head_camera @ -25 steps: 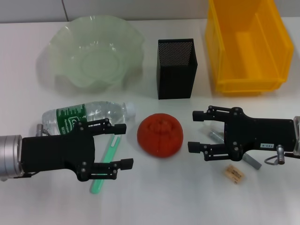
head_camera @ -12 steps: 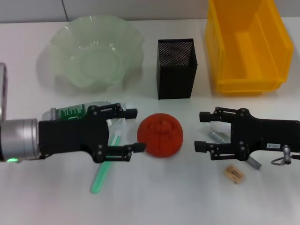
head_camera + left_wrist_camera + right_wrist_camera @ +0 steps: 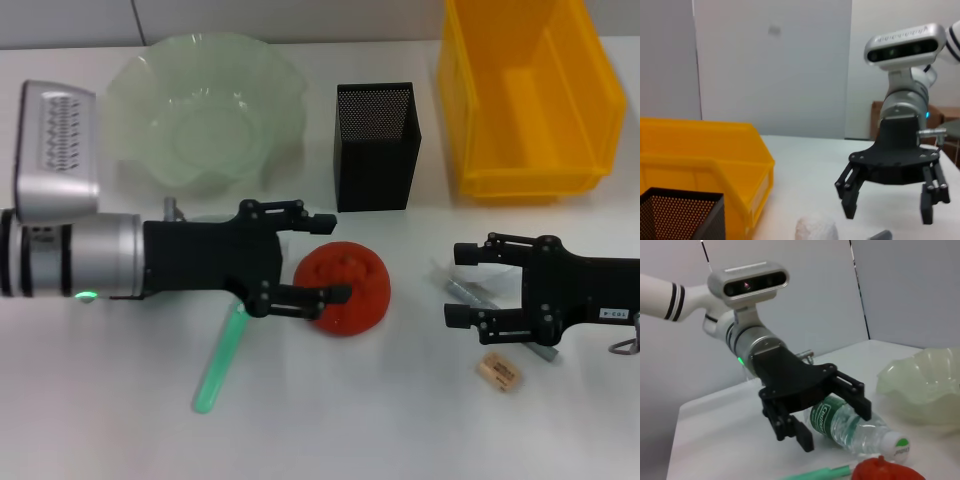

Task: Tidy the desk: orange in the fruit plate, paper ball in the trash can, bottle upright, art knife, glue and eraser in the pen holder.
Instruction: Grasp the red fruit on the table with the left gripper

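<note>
Two grippers sit low over the white desk (image 3: 330,420). The left gripper (image 3: 328,257) is spread wide, its fingertips at the orange's (image 3: 344,286) left edge, not closed on it. Behind it the bottle (image 3: 855,427) lies on its side. The right gripper (image 3: 459,282) — also open — hovers apart, near the eraser (image 3: 499,372). Fruit plate (image 3: 205,120), pen holder (image 3: 375,145) and trash can (image 3: 530,95) line the far edge — bare desk lies between the pen holder and the orange.
</note>
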Tool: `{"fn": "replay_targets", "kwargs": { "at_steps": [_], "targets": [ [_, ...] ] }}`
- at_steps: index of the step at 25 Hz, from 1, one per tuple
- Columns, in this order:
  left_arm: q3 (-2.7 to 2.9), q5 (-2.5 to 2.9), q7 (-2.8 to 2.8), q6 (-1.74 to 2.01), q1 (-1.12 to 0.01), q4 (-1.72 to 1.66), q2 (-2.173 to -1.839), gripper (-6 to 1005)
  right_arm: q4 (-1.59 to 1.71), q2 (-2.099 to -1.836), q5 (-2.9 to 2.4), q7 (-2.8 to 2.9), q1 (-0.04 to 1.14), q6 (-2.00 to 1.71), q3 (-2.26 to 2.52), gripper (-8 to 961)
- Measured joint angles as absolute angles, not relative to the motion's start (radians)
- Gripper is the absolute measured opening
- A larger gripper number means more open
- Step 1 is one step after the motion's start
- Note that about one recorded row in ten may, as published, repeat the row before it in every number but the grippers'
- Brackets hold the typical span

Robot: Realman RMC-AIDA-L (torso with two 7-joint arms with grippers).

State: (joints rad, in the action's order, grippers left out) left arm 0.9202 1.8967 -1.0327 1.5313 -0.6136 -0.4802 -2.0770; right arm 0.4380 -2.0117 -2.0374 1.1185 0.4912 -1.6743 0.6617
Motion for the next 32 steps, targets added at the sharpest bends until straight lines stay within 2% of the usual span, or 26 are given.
{"fn": "replay_targets", "kwargs": {
  "at_steps": [10,26,32],
  "targets": [
    [1.023,1.892,-1.100,1.394,-0.699,-0.443,-2.080,792,0.463,-2.005,-2.039,1.119,0.476,-1.683,0.663,825],
    [1.126,1.899,-1.131,1.280,-0.689,-0.451,-2.077,791,0.465,-2.003,-2.039,1.112,0.469,-1.696,0.663,825],
    [1.169,1.899,-1.131,1.279,-0.688,-0.465,-2.077,637,0.465,-2.003,-2.039,1.109,0.469,-1.698,0.663,826]
  ]
}}
